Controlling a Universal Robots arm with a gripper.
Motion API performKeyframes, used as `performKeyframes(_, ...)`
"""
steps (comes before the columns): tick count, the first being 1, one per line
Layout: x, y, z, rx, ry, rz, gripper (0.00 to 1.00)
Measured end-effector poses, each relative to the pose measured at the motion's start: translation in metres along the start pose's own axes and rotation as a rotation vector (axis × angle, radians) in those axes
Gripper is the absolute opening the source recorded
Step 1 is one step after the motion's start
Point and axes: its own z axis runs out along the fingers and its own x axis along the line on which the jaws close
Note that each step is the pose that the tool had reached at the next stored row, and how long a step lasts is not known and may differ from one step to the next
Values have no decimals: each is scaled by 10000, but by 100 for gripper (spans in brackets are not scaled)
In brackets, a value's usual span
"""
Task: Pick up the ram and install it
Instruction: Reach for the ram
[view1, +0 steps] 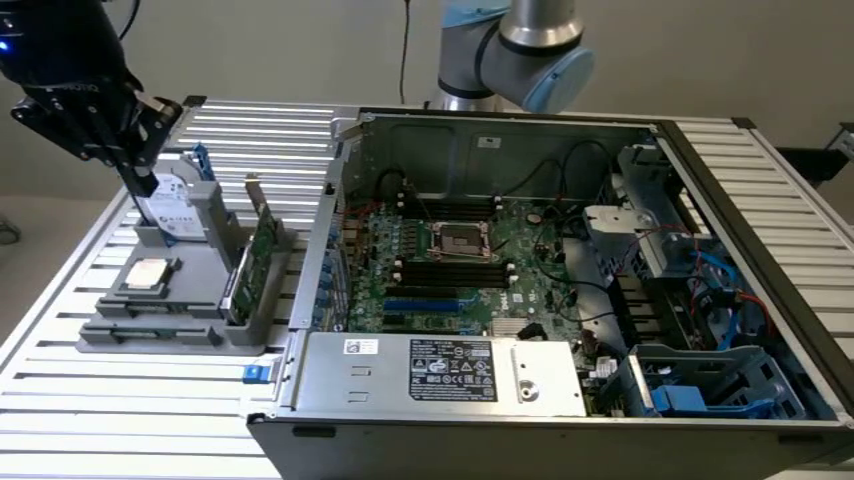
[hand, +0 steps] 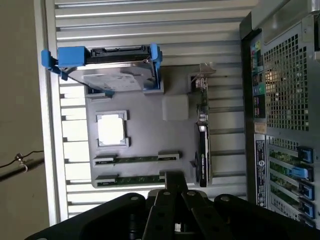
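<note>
Two ram sticks (hand: 135, 159) stand on edge in grooves of the gray holder (hand: 172, 132) beside the open computer (view1: 534, 250), likely for gripping from above, while the pincer (view1: 140, 182) hangs over that holder, closed with nothing seen in it.

The ram (hand: 135, 159) is a long, narrow green stick set on edge in a slot of the grey holder (hand: 150, 132), with a grey clip at each end. A second ram stick (hand: 127, 178) lies parallel just beside it, nearer the holder's edge.
</note>
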Motion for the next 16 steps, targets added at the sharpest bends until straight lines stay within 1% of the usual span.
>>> performKeyframes(5,128,-105,24,1,0,1,11)
performKeyframes(8,197,-142,48,0,1,0,11)
performKeyframes(11,259,-160,67,3,4,-5,11)
performKeyframes(14,306,-167,79,24,4,-30,11)
performKeyframes(16,319,-169,81,68,2,-65,11)
